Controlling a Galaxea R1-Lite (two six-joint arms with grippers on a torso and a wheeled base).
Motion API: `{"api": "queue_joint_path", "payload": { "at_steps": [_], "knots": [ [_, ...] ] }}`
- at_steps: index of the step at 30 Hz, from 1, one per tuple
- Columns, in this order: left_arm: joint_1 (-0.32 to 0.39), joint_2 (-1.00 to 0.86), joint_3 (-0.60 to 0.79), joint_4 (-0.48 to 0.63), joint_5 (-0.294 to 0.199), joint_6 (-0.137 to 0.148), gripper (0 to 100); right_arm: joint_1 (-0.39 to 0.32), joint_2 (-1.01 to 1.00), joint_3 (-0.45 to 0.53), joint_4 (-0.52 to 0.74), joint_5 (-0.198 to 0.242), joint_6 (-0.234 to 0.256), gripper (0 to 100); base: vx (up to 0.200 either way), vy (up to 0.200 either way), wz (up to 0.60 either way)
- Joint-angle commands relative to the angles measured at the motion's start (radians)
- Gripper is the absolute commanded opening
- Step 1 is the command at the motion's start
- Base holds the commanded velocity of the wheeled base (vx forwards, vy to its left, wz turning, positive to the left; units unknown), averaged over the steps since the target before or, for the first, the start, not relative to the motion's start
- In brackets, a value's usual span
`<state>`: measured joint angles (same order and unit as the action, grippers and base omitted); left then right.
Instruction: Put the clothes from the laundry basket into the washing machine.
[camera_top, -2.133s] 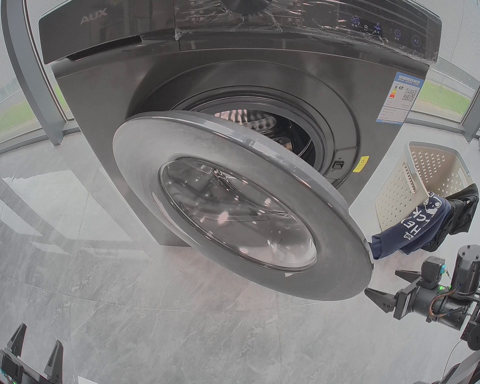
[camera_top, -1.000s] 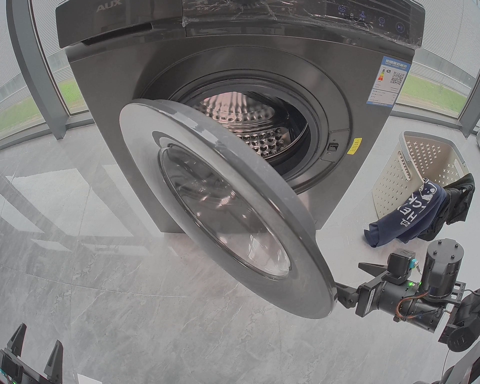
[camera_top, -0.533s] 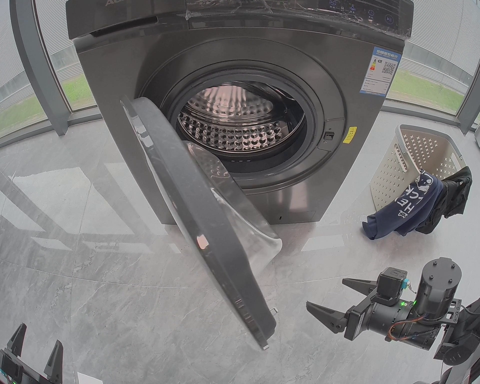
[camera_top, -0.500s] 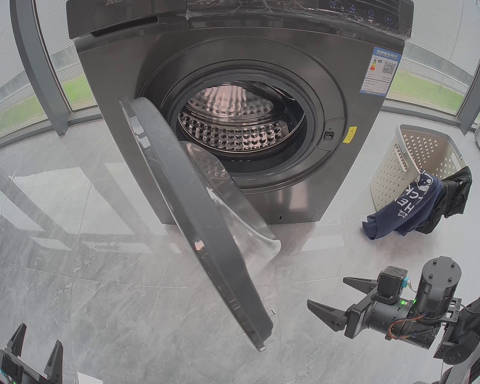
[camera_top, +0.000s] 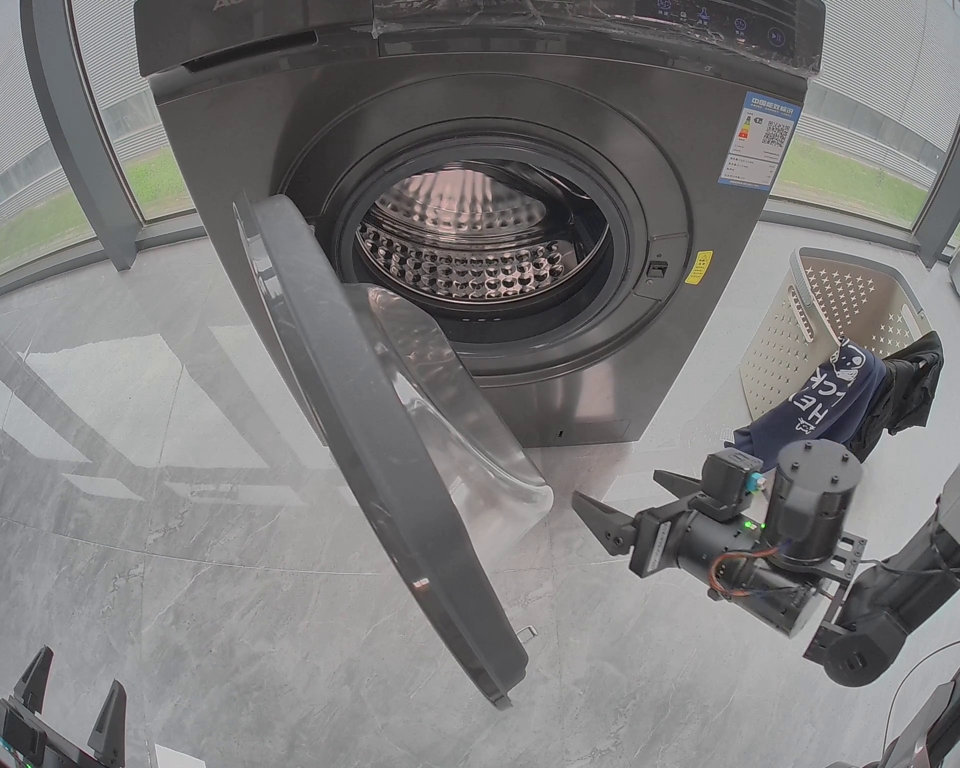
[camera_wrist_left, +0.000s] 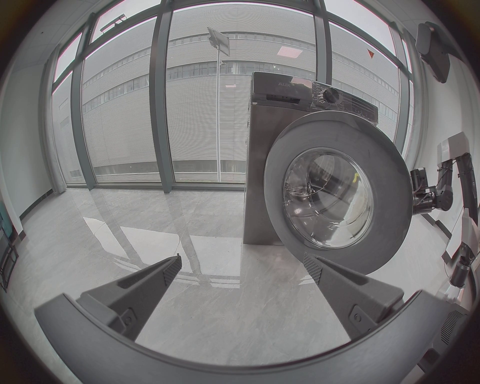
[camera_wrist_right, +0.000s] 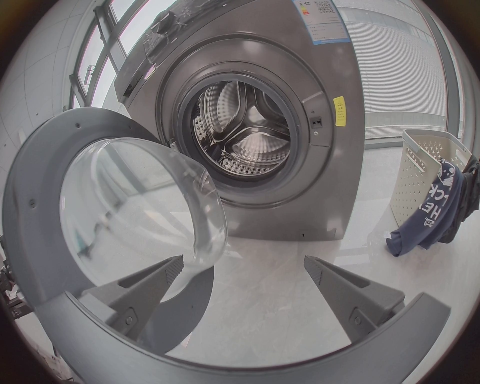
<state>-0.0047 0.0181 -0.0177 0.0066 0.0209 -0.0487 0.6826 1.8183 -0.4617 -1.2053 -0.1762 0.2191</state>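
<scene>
A white label with a blue edge (camera_top: 759, 140) sits high on the front of the washing machine (camera_top: 660, 200), at the corner nearest the laundry basket (camera_top: 790, 340). A small yellow sticker (camera_top: 699, 268) is stuck just beside the door latch. The print on both is too small for me to make out.

The basket stands on the floor (camera_top: 200, 560) beside the machine. A navy garment (camera_top: 830, 405) with white lettering hangs over the basket's rim, its end touching the floor, and a black garment (camera_top: 915, 385) is draped next to it.

My right jaws are spread wide and pinch nothing. They hover above the floor in front of the machine, between the free edge of the open door (camera_top: 360, 430) and the basket. The drum (camera_top: 470, 240) lies open behind the door.

My left jaws are also spread and empty, well apart from the machine. From there, the door's outer face stands across the drum opening.
</scene>
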Motion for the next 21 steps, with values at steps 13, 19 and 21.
{"api": "queue_joint_path", "payload": {
  "at_steps": [13,19,21],
  "knots": [
    [0.0,-0.009,0.015,0.0,0.001,0.0,100,0.089,0.139,-0.084,-0.005,0.007,0.005,100,0.0,0.0,0.0],
    [0.0,-0.009,0.015,0.001,0.001,0.0,100,0.081,0.151,-0.118,-0.005,0.004,0.003,100,0.0,0.0,0.0],
    [0.0,-0.009,0.015,0.0,0.001,0.0,100,0.077,0.177,-0.153,-0.003,0.003,0.003,100,-0.1,0.0,0.0]
  ]
}}
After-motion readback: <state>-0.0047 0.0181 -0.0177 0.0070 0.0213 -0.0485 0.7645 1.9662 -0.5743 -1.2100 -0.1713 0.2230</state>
